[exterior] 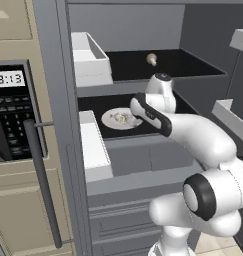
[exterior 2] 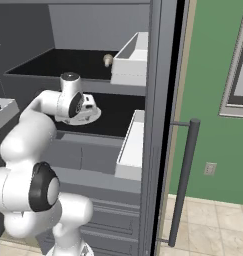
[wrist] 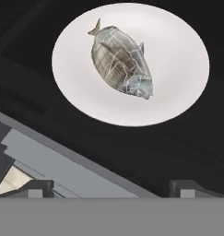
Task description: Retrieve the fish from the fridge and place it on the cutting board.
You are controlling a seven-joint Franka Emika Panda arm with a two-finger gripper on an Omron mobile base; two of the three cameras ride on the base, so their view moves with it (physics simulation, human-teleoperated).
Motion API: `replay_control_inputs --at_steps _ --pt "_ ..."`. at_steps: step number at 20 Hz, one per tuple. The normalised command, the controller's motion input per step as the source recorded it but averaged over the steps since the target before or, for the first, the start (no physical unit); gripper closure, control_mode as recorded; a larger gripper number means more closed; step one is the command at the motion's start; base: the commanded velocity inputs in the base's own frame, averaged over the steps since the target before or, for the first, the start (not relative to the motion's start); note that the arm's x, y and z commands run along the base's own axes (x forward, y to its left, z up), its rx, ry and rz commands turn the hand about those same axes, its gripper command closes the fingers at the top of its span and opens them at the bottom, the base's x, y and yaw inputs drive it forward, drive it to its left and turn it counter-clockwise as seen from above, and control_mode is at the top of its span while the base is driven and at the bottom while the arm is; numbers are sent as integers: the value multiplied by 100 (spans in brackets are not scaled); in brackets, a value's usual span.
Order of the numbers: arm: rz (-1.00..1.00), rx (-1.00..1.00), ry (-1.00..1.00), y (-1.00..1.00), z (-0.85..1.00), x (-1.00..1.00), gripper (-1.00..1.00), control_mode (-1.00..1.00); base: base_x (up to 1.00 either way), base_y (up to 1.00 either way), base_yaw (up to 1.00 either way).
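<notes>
The arm reaches from the base into the open fridge point(exterior: 143, 165), its forearm running forward over the front edge of the middle shelf point(exterior: 93, 102). The wrist bends so that the hand sits above that shelf, near its front edge and just beside the plate point(exterior: 113, 120). In the right base view the hand's round end faces the plate point(exterior 2: 93, 116) from the left.

The fingers point(wrist: 111, 188) stand wide apart, the two dark tips rising well separated at the bottom of the hand view, with nothing between them. They hang above the shelf's front edge, short of the plate point(wrist: 178, 60).

The fish point(wrist: 121, 62) lies flat near the middle of the plate, mottled grey-beige, its tail toward the plate's top-left rim and its head toward the lower right in the hand view. In the left base view the fish point(exterior: 124, 118) shows as a small pale patch on the plate, just beside the arm's dark joint.

A white bin point(exterior: 95, 147) sits at the left end of the middle shelf; it looks empty. Another white bin point(exterior: 90, 60) sits at the left end of the top shelf point(exterior: 193, 65); I cannot tell its contents. A small beige knob-like item point(exterior: 152, 59) stands near the middle of the top shelf.

A microwave point(exterior: 10, 112) with a lit clock sits in the cabinet left of the fridge, and a long dark handle point(exterior: 40, 180) hangs in front of it.
</notes>
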Motion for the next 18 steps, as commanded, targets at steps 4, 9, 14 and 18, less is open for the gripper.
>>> replay_control_inputs --at_steps 4,9,14,18 --pt "0 0 -6 13 -3 38 -100 -100 0 0 0" --pt "0 0 0 2 -12 41 -100 -100 0 0 0" --pt "0 0 0 8 -13 43 -100 -100 0 0 0" --pt "0 0 0 13 -8 25 -100 -100 0 0 0"
